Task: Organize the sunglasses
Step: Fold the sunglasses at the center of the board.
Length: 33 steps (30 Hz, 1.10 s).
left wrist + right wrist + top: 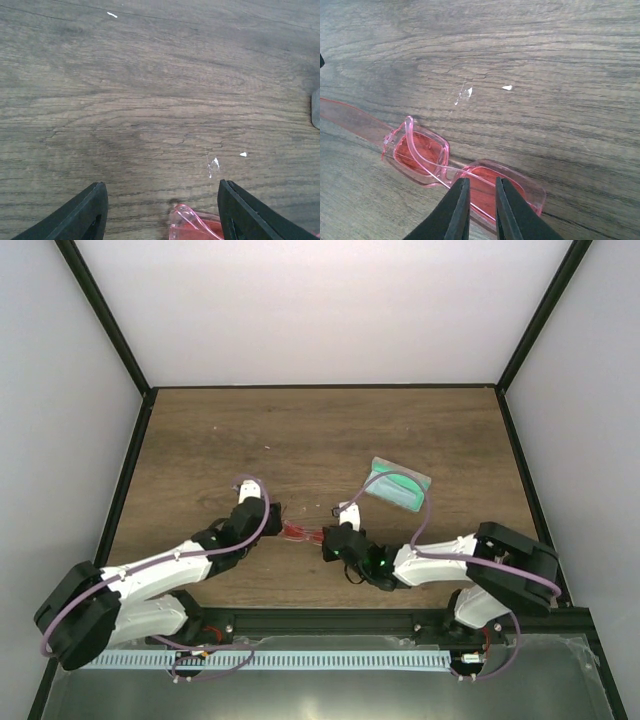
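The sunglasses (300,533), a small pair with a pink-red see-through frame and red lenses, lie flat on the wooden table between my two grippers. In the right wrist view the sunglasses (417,152) have one arm folded across the lenses and the other stretched out to the left. My right gripper (482,180) hovers over the right lens, its jaws a narrow gap apart, and the folded arm crosses that gap. My left gripper (161,186) stands wide open, with the end of the sunglasses (192,225) low between its fingers, close to the right one.
A grey oblong case (398,483) with green lining lies open behind my right arm. Small white flecks (507,87) dot the wood near the sunglasses. Black frame posts and pale walls bound the table on three sides.
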Each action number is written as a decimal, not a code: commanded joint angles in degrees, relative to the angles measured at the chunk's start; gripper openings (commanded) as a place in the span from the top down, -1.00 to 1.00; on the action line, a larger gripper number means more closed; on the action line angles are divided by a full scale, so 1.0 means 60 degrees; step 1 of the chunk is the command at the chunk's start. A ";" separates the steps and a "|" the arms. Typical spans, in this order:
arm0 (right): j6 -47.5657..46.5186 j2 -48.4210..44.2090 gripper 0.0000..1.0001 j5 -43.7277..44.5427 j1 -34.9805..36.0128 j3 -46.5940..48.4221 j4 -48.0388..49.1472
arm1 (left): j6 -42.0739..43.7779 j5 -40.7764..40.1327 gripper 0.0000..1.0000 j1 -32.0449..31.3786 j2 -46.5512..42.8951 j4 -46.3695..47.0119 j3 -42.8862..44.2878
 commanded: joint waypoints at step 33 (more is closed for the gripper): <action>0.0271 0.2256 0.76 -0.0296 -0.0140 0.0450 0.1501 | 0.0819 -0.0891 -0.23 0.0036 0.1972 -0.0358 0.1835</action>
